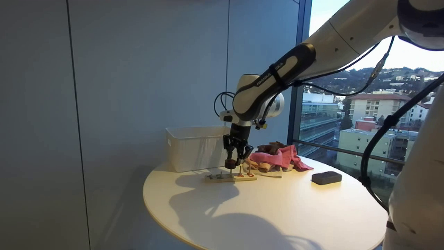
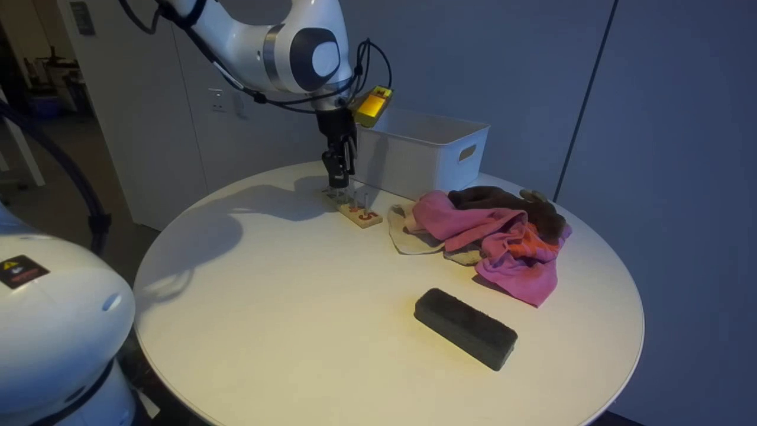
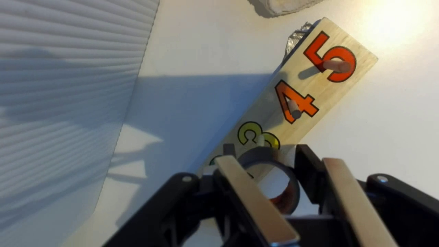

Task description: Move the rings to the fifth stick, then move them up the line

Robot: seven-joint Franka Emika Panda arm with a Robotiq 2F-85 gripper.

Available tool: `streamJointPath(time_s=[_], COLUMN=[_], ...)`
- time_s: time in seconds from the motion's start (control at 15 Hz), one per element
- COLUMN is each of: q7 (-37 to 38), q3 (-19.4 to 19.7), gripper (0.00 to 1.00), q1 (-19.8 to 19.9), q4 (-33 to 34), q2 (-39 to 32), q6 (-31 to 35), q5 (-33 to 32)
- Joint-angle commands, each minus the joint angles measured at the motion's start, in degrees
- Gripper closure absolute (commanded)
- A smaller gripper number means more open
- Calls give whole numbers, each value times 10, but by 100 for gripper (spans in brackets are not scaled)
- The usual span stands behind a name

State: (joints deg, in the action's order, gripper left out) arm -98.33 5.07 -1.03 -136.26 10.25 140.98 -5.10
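Observation:
A pale wooden board point(image 3: 331, 91) with printed numbers and upright sticks lies on the table; it also shows in both exterior views point(image 1: 248, 178) point(image 2: 359, 219). The fifth stick point(image 3: 337, 66), fourth stick point(image 3: 294, 109) and third stick point(image 3: 260, 140) carry no ring. My gripper point(image 3: 265, 161) points down and is shut on a dark ring point(image 3: 291, 197) with a reddish inner wall. The ring point(image 1: 230, 164) is above the board's middle; whether it surrounds the stick tip below cannot be told. The gripper hides number one in the wrist view and mostly covers number two. Other rings are not distinguishable.
A white ribbed bin point(image 1: 197, 152) stands close behind the board and fills the left of the wrist view point(image 3: 68, 85). A pile of pink and brown cloths point(image 2: 473, 219) lies beside the board. A dark block point(image 2: 467, 328) lies nearer the table's edge.

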Motion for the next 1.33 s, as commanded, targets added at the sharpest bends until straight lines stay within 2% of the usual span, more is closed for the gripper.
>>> streamJointPath(time_s=[0.0,0.4,1.27], q7=[-65,-103,-68], q3=[4,-8,-28], gripper=[78,78,78], q1=[-12,-23,-12], q4=[-17,-8,19], q2=[25,0,-59], q6=[0,12,84], q5=[23,10,-43])
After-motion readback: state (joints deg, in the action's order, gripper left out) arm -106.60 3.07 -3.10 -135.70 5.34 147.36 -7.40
